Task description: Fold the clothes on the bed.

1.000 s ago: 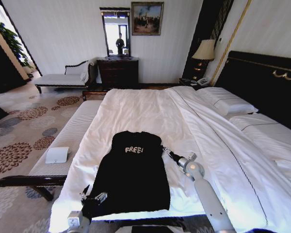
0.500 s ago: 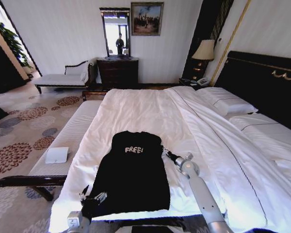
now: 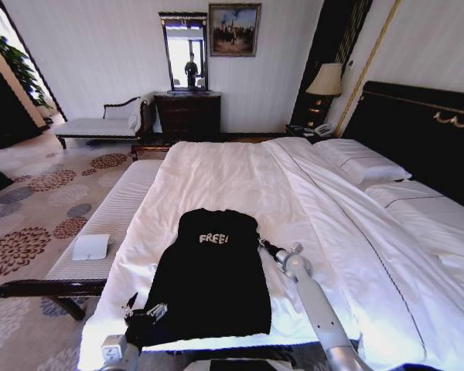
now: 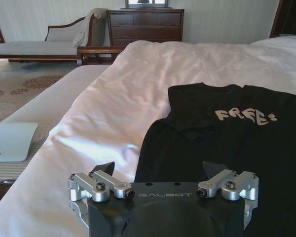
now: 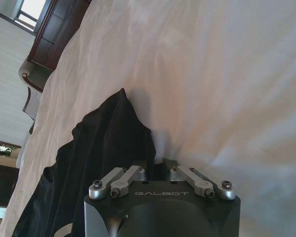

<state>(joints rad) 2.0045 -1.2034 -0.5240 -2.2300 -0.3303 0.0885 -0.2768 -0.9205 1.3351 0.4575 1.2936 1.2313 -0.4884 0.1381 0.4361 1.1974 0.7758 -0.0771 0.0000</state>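
The black T-shirt is laid flat near the foot of the white bed, its "FREE!" lettering turned up. The left gripper is held at the shirt's near left corner, fingers spread apart. The right gripper is closing on the shirt's right edge.
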